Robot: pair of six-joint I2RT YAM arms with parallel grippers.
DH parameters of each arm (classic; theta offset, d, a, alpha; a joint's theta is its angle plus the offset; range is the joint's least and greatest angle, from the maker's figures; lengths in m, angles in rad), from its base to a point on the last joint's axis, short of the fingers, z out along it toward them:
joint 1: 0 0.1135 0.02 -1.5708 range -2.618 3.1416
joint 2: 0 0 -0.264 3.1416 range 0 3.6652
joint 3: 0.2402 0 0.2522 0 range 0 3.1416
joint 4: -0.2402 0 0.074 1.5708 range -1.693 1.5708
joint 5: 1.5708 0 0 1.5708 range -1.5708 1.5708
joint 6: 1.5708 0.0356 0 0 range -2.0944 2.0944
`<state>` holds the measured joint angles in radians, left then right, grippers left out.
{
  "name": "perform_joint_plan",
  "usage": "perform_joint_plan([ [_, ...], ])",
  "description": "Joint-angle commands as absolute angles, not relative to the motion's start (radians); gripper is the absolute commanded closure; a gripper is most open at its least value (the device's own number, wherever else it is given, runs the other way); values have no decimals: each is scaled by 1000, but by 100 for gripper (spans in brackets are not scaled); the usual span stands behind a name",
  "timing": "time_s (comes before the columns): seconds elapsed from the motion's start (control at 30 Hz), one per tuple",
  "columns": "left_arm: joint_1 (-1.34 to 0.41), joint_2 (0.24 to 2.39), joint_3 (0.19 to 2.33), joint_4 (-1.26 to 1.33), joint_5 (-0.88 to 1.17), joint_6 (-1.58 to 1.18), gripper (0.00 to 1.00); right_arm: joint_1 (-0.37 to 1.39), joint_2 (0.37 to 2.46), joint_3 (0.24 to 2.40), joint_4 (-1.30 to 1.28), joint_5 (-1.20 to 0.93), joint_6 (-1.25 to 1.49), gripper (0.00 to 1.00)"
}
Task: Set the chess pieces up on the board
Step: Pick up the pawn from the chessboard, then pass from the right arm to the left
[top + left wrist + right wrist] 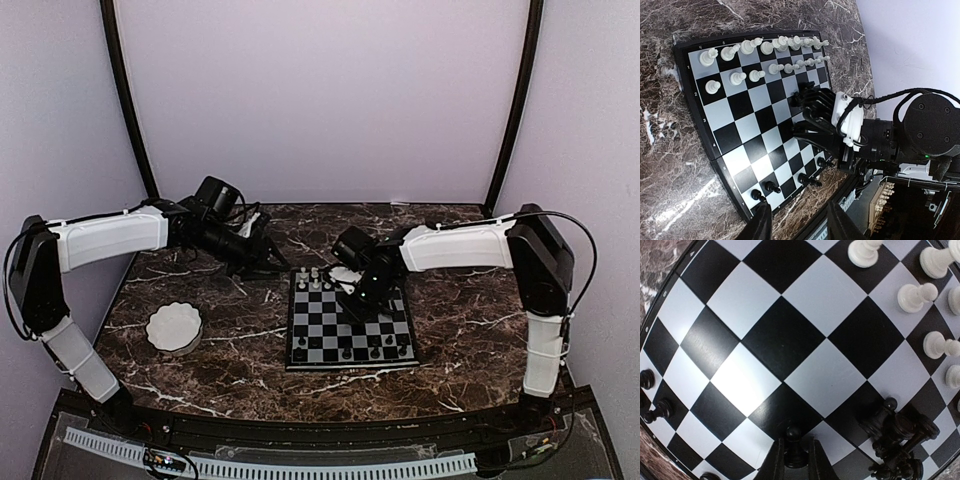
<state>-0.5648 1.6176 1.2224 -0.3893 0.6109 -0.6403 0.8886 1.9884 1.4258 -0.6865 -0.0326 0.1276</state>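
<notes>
The board [350, 322] lies at mid-table. White chess pieces [315, 279] stand along its far edge; they fill two rows in the left wrist view [765, 47]. A few black pieces [348, 352] stand on its near row. My right gripper [353, 297] hangs low over the board's middle, shut on a black pawn [794, 446] held tipped over between its fingers [775, 462]. A heap of toppled black pieces [897, 437] lies on the board to the right of it. My left gripper [264, 264] is open and empty, off the board's far-left corner.
A white scalloped bowl [174, 327] sits on the marble left of the board. The right arm's wrist [855, 125] reaches over the board's right half. Black frame posts [128, 100] rise at the back corners before the pale wall.
</notes>
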Motion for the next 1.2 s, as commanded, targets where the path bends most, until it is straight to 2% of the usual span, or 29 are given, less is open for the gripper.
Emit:
perform_joint_plan([
  [0.0,-560,1614,1243,-369,632,-637,60,900,1968,1427,-700,-20,129,92],
  [0.2,-560,1621,1233,-317,687,-677,62,901,1787,1379,-606,-99,137,94],
  [0.37,-560,1648,1212,-159,806,-802,64,912,1665,1347,-504,-143,121,93],
  [0.73,-564,1716,1203,111,1017,-988,65,926,1636,1394,-494,-123,88,94],
  [1.17,-603,1784,1238,128,1065,-1024,68,933,1647,1435,-491,-132,78,93],
])
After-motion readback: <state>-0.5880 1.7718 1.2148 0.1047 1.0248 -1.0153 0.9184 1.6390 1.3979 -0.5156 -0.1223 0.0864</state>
